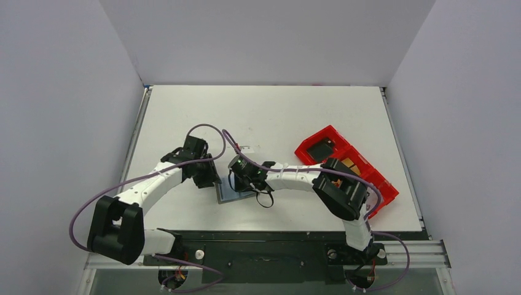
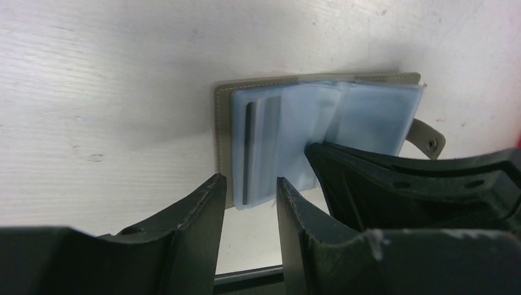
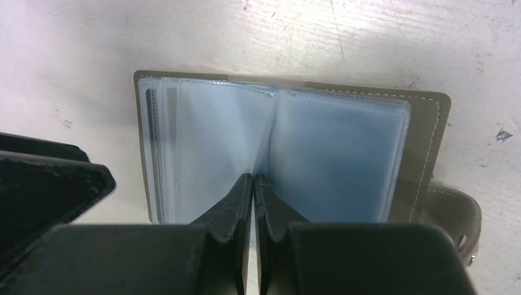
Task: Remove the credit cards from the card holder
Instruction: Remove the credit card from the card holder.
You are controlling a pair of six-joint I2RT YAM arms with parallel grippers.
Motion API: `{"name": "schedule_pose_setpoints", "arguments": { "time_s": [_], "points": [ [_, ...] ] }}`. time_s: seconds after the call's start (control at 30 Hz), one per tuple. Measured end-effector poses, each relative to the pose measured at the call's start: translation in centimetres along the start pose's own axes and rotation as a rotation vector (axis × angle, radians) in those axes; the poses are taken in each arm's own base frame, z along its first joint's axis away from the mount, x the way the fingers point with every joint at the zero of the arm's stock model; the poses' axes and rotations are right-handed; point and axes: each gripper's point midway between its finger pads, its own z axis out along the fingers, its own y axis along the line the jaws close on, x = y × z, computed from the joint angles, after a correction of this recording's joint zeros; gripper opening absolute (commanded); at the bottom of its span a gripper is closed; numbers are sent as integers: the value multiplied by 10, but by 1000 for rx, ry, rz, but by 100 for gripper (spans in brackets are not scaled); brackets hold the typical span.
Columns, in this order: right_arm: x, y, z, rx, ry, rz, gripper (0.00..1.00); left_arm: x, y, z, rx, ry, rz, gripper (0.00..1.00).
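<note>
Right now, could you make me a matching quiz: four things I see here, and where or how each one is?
1. left gripper
2. right gripper
3. card holder
4. tray

a. red, on the right
b. lying open
c. shut, at the holder's fold
d. open, at the holder's edge

Pairs: 1-d, 2-c, 3-b, 4-a

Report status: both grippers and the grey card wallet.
Left gripper open at grey bifold wallet's edge. Right gripper shut at its centre fold. Wallet open flat, blue-grey sleeves showing. Nothing blocking.
</note>
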Motion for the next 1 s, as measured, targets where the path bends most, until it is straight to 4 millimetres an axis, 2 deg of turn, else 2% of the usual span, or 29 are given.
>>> {"name": "schedule_pose_setpoints", "arguments": {
  "time_s": [0.3, 0.7, 0.83, 1.0],
  "points": [
    [1, -3, 1, -89, 9, 72, 0, 17, -28, 9, 103, 68, 57, 33],
    [3, 0, 1, -132, 28, 96, 0, 31, -33, 26, 108, 129, 80, 30],
    [3, 0, 1, -136, 31, 101, 0, 33, -33, 30, 108, 132, 83, 23],
    [3, 0, 0, -138, 29, 101, 0, 38, -30, 34, 98, 147, 81, 2]
  ]
}}
